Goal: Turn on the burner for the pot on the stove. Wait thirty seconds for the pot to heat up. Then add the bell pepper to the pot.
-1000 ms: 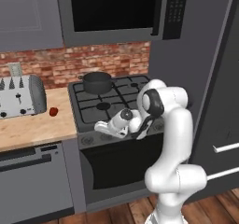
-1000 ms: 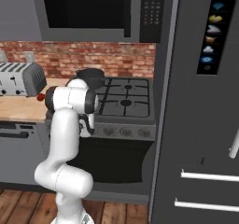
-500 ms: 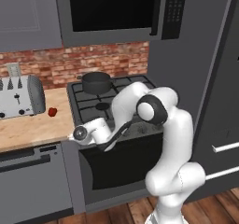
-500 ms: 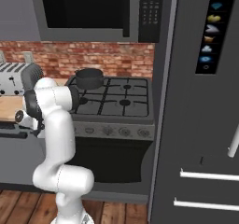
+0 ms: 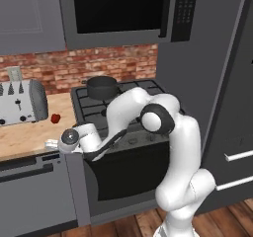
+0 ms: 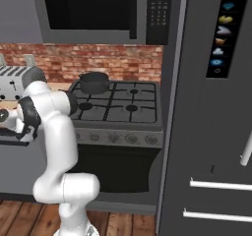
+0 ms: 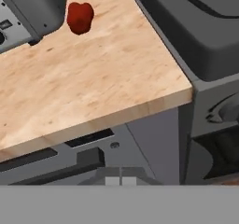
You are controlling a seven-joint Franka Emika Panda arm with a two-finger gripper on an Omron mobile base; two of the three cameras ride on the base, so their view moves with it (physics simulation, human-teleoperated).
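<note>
- Left base view: gripper, jaws together and empty, low at the front edge of the wooden counter, left of the stove. Bell pepper on the counter just beside the toaster, apart from the gripper. Pot on the rear left burner.
- Right base view: pot at the stove's back left; arm bent leftward over the counter edge.
- Hand view: bell pepper far up the counter, touching nothing.
- Handling advice: likely the reach for the pepper. Open the jaws, rise above counter level, then descend straight over the pepper, clear of the toaster.
</note>
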